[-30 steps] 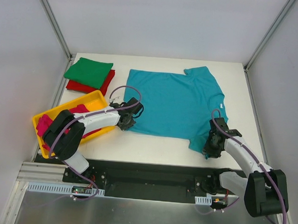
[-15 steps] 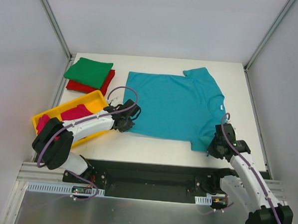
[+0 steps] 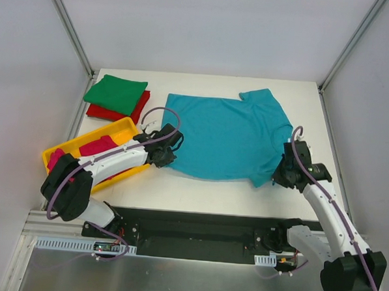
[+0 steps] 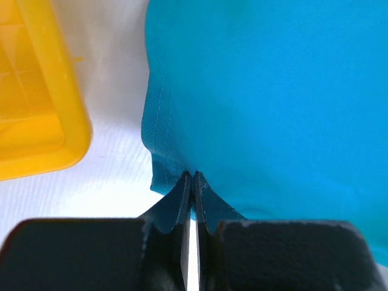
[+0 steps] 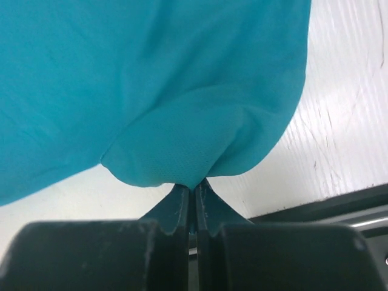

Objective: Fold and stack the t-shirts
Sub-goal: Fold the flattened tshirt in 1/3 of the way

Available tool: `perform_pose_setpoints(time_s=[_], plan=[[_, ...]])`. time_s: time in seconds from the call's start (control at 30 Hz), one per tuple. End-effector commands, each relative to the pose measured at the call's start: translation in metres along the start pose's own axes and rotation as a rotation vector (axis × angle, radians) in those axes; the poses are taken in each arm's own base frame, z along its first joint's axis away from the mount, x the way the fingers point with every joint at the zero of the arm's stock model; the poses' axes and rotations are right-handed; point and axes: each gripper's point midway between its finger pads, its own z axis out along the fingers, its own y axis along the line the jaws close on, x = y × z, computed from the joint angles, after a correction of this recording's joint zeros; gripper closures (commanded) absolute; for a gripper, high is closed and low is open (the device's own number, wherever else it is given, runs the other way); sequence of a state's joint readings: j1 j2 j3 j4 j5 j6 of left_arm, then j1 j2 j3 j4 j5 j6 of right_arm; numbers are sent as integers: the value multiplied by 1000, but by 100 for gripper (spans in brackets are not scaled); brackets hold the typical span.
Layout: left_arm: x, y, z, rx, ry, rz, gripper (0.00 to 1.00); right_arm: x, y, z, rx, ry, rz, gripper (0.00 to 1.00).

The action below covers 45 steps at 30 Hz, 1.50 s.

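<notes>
A teal-blue t-shirt point(image 3: 227, 137) lies spread on the white table, its collar toward the right. My left gripper point(image 3: 168, 150) is shut on the shirt's near left hem corner point(image 4: 176, 163). My right gripper point(image 3: 281, 174) is shut on the near right sleeve point(image 5: 182, 151), with the cloth bunched up off the table at the fingertips. At the back left a folded green t-shirt point(image 3: 117, 94) rests on a folded red t-shirt point(image 3: 139, 109). Magenta-pink t-shirts point(image 3: 83, 151) lie in the yellow tray point(image 3: 127, 126).
The yellow tray point(image 4: 36, 115) stands just left of my left gripper. The table's near edge and a black rail point(image 3: 197, 224) run below the shirt. Metal frame posts point(image 3: 70, 28) rise at the back corners.
My right gripper has shut on the near sleeve and carried it up and back from the table's front. My left gripper has lifted the hem corner slightly backward.
</notes>
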<state>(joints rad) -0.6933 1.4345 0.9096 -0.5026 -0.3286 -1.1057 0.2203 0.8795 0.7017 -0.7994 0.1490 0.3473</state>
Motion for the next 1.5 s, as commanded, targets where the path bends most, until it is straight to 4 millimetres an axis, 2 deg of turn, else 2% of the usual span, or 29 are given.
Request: perform_pose_setpoints(time_s=[0.0,0.2,0.37,0.57,0.8,0.83,0.9,0.97,1.0,1.03,1.07,1.1,1.17,1.2,1.23,1.3,1.33,1.43,1.47], plan=[[-22,-11,-5,13,1,-1,100,-46,18,-6,-7,-78,-18,100],[-43,-20,3,14,28,-2,100,-95,35,-2,-18,-128,7,100],[-59,-34,11,20,37,9,100,-129,54,13,-55,-153,-30,100],[-72,-34,30,-17,58,-11,100,-148,72,43,-52,-96,-75,100],[-85,-33,48,-56,54,-16,99,-161,76,70,-5,-94,-47,100],[-85,-32,51,-67,59,-19,97,-163,75,73,4,-95,-44,99],[-91,-31,56,-76,57,-26,87,-167,76,82,14,-100,-45,100],[-99,-31,59,-86,41,-26,85,-176,80,91,17,-121,-46,99],[-106,-33,59,-86,25,-29,81,-181,82,95,19,-121,-48,97],[-114,-34,57,-85,10,-25,71,-184,84,103,23,-109,-55,95],[-121,-35,54,-87,-7,-23,57,-191,87,105,16,-110,-65,91],[-130,-37,49,-83,-22,-23,44,-192,92,106,-3,-84,-82,83],[-141,-38,35,-74,-55,-6,20,-199,98,97,-20,-58,-111,75],[-144,-37,29,-70,-67,0,7,-201,98,91,-18,-60,-119,66],[-147,-38,18,-48,-81,-3,1,-203,98,85,-24,-71,-129,46],[-137,-35,10,-20,-58,5,1,-201,95,71,-37,-93,-129,27],[-128,-36,7,-1,-30,15,1,-190,92,70,-47,-78,-126,18],[-97,-38,11,22,43,61,1,-158,101,63,-174,-47,-103,1],[-88,-42,12,37,69,79,1,-149,106,63,-229,-37,-92,4]])
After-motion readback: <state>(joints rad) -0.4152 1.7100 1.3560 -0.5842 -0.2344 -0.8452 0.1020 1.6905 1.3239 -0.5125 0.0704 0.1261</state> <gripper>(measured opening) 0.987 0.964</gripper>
